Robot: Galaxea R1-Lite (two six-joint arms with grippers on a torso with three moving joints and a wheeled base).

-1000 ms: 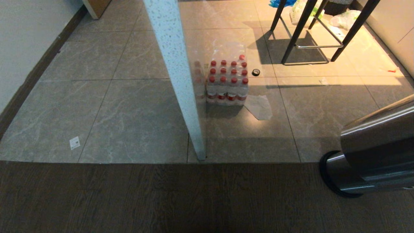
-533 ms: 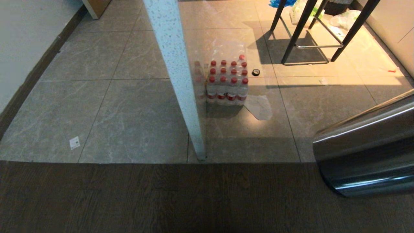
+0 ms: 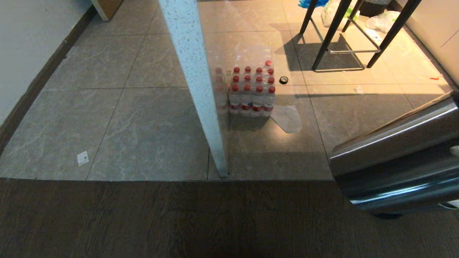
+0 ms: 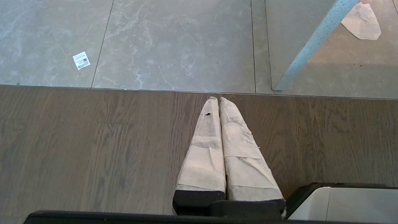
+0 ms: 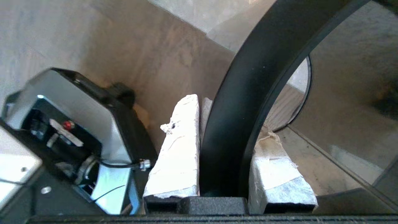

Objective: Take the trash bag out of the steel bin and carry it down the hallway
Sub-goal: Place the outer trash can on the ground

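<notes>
The steel bin (image 3: pixel 398 161) lies steeply tilted at the right edge of the head view, its shiny wall over the seam between dark wood floor and tiles. In the right wrist view my right gripper (image 5: pixel 227 115) is shut on the bin's black rim ring (image 5: pixel 248 77), one taped finger (image 5: pixel 177 149) outside the rim and the other (image 5: pixel 276 168) inside. The bin's inside looks bare and reflective. The trash bag is not in view. My left gripper (image 4: pixel 217 99) hangs shut and empty over the wood floor.
A white speckled post (image 3: pixel 195 79) stands at the tile edge. Behind it sit a wrapped pack of red-capped bottles (image 3: pixel 252 93), a paper sheet (image 3: pixel 288 118) and a small tape roll (image 3: pixel 283 80). Black stool legs (image 3: pixel 340 36) stand far right; a wall with dark baseboard (image 3: pixel 36 79) runs along the left.
The bin has tipped further and swung left into the head view, and its black base has stayed on the floor. The left arm has not moved.
</notes>
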